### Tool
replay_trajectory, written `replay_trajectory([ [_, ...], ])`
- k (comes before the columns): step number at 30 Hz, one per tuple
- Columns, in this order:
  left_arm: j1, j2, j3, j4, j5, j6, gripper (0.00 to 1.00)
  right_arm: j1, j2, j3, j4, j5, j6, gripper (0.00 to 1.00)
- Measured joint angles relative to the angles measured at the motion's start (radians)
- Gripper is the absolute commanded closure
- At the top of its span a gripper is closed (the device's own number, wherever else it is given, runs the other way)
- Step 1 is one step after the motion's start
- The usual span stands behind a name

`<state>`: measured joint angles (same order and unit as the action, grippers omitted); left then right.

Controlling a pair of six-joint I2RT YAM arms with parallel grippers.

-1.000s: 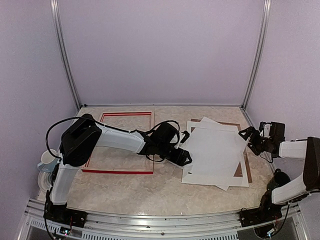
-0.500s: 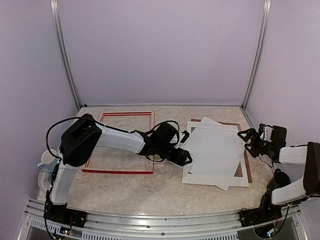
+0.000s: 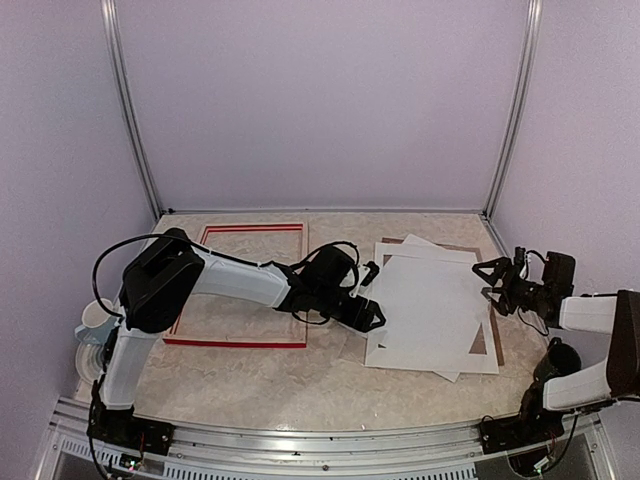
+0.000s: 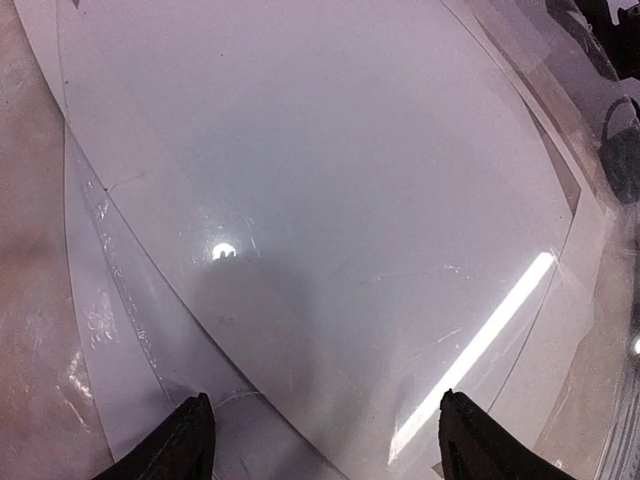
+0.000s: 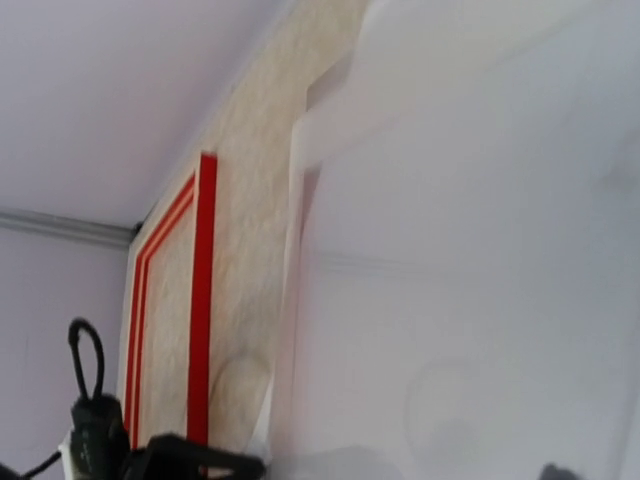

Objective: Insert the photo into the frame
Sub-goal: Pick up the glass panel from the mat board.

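The frame [image 3: 245, 285] lies flat at the table's left, its red border around bare table; its red edge [image 5: 203, 300] also shows in the right wrist view. A stack of white sheets lies at the right. The topmost one is the mat sheet, plain white side up, filling the left wrist view [image 4: 330, 200]. My left gripper [image 3: 370, 305] reaches across the frame and hovers open at the stack's left edge, fingertips [image 4: 190, 445] apart with nothing between them. My right gripper [image 3: 490, 278] stands open at the stack's right edge, low over the photo [image 5: 460, 300].
The white mat sheet [image 3: 485, 360] lies over the photo and a brown backing panel [image 3: 496, 335] under it. A tilted white sheet's corner [image 3: 412, 240] pokes out at the back. White cups [image 3: 95, 320] stand at the table's left edge. Metal posts mark the back corners.
My right gripper has shifted slightly left toward the stack's right edge. The left arm and the sheets have not moved.
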<state>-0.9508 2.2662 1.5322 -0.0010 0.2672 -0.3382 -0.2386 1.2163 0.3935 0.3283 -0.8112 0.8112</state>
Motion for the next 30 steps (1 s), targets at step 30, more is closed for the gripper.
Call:
replay_trajectory([
  [30,0.000,0.006,0.000,0.018,0.016,-0.017,0.23,0.003,0.046,-0.004,-0.186,-0.119,-0.106,0.45],
])
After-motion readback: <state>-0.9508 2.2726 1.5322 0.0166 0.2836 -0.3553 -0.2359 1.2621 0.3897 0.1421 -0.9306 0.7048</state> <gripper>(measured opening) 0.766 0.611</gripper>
